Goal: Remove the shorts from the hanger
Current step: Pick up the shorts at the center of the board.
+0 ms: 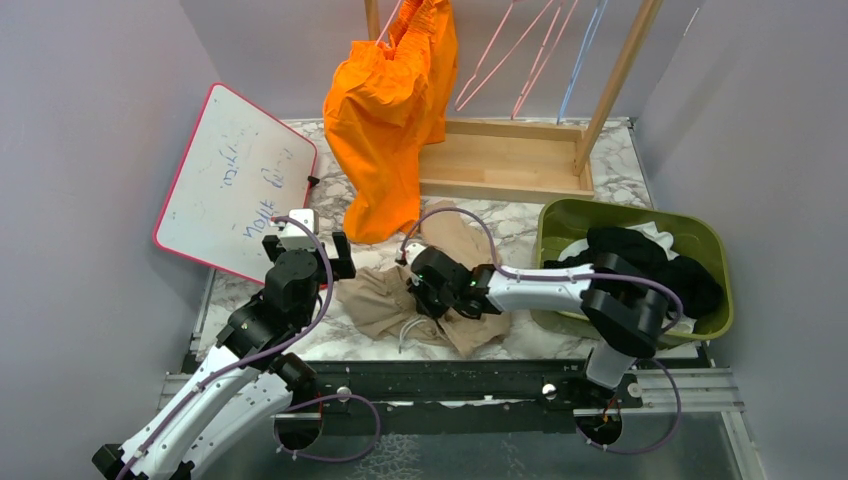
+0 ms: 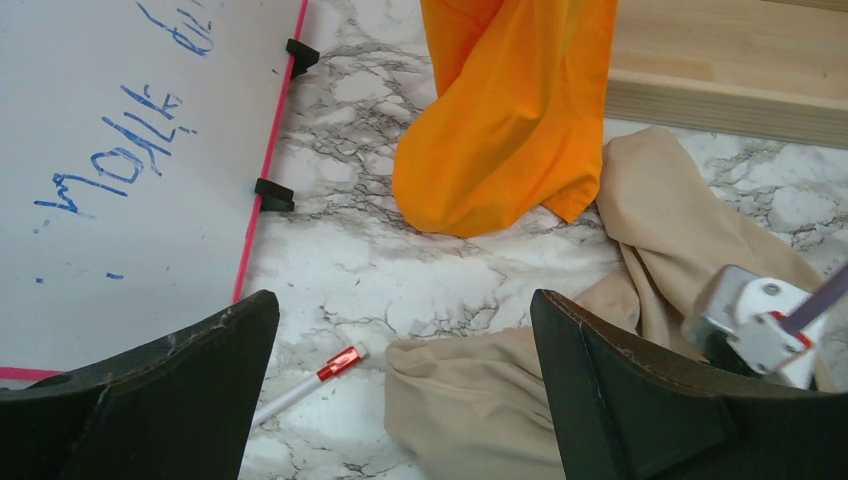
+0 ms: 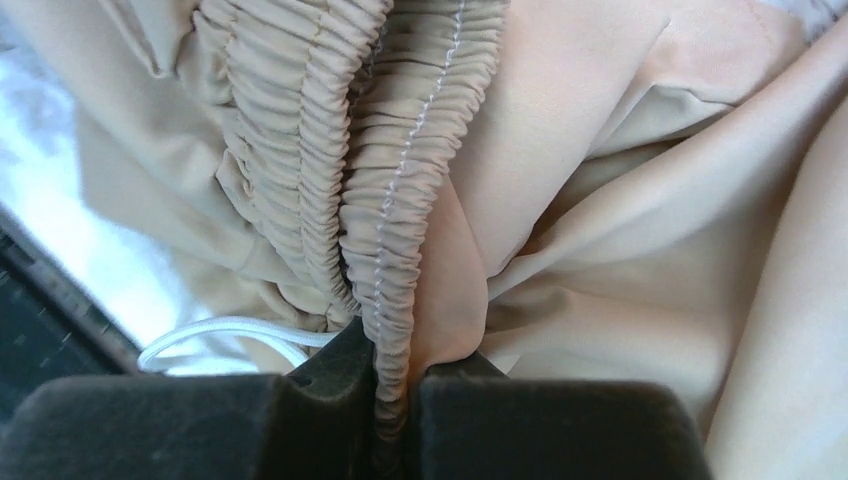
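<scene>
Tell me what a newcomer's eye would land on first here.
The bright orange shorts hang at the back by the wooden rack. In front of them the tan shorts lie crumpled on the marble table, with the right pincer shut on their gathered waistband. At the right, a green bin holds black and white clothes.

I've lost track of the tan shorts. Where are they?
Top view: the tan shorts lie on the table centre, in front of the orange shorts, waistband pinched by the right hand.
</scene>
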